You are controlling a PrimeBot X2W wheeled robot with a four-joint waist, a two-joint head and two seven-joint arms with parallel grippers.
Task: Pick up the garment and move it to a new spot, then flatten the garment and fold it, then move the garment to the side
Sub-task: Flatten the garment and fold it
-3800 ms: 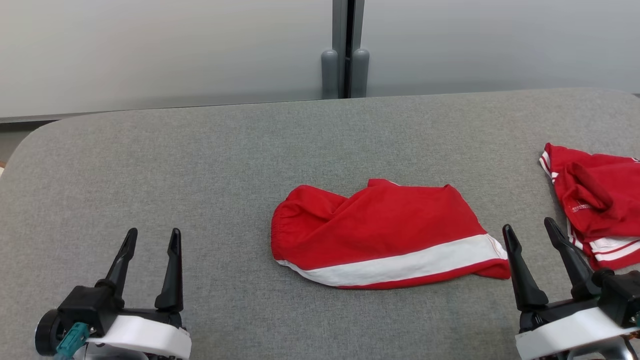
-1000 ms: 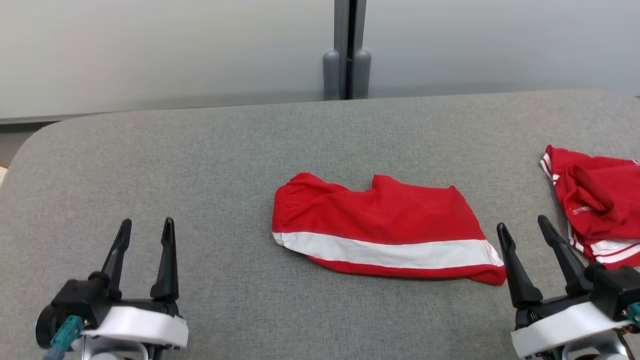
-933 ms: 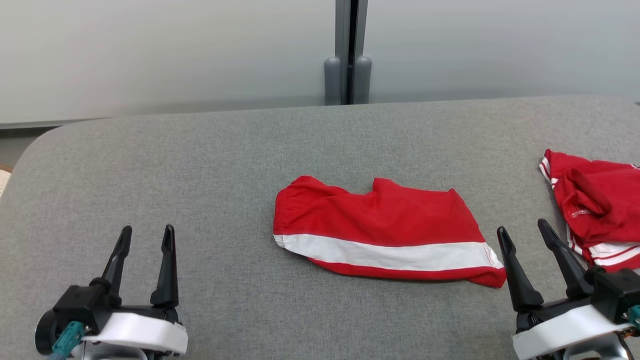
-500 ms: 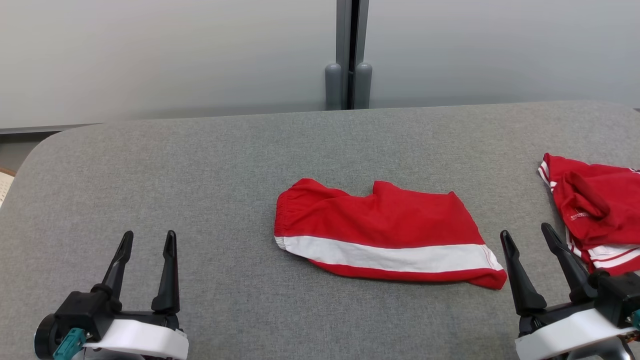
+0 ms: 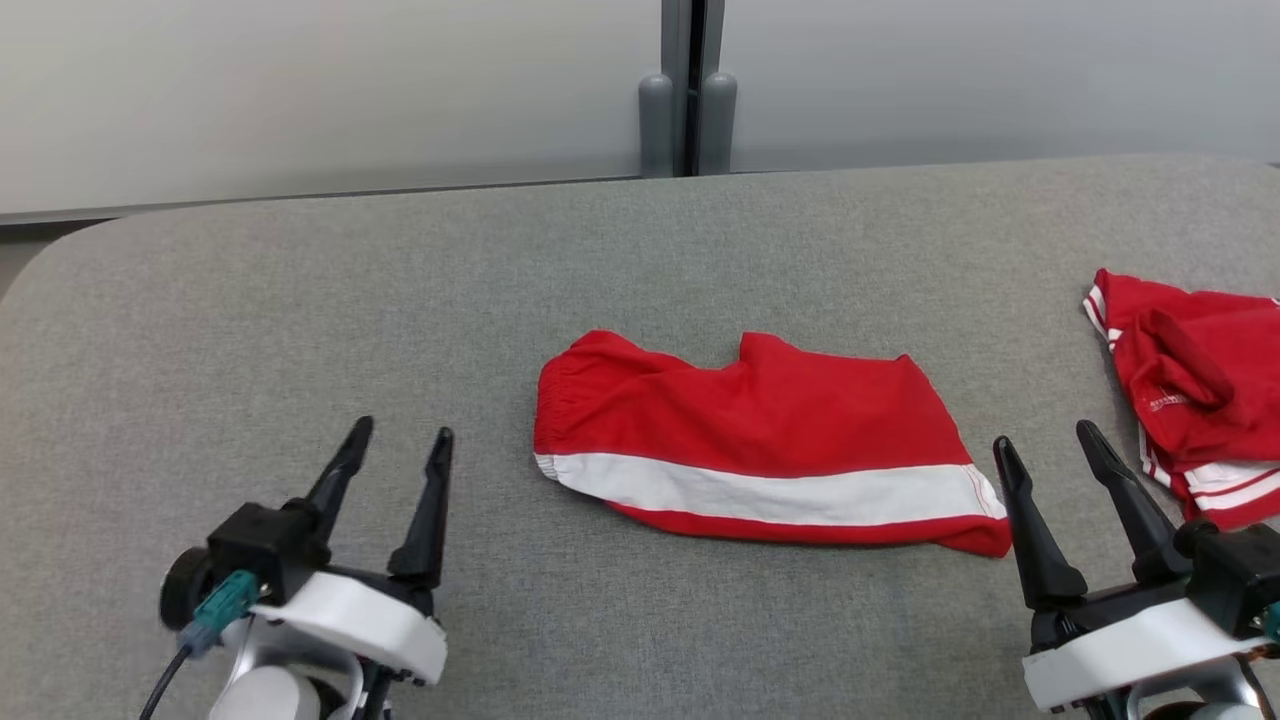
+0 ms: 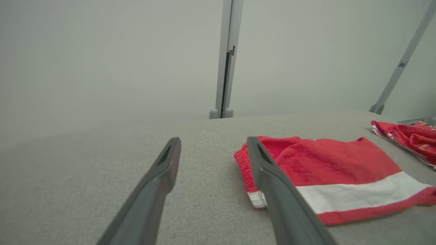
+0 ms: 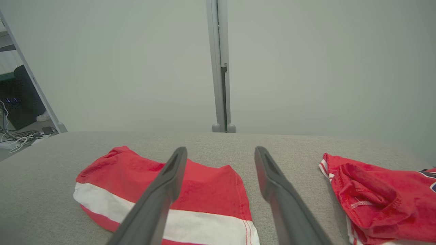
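Garment (image 5: 760,440) is lying folded mid-counter (image 5: 300,300), between our claws. We are holding the left claw (image 5: 403,432) and right claw (image 5: 1043,438) wide open and empty. We are judging it best to pinch both ends low together, keeping layers aligned, clear of the other red garment (image 5: 1190,400).

Left gripper (image 5: 402,432), seven o'clock in the head view: we note two long black fingers (image 5: 428,510) tapering to points, set in a black block (image 5: 262,540) on a rounded white collar (image 5: 350,625). On its nine o'clock flank sit a teal plug (image 5: 218,600) trailing a dark cable (image 5: 160,690) and a round black cap (image 5: 178,600). Right gripper (image 5: 1043,437), five o'clock: same build, with a teal fleck (image 5: 1273,622) at its three o'clock edge. Through the wrist views we see the fingers as matt dark grey.
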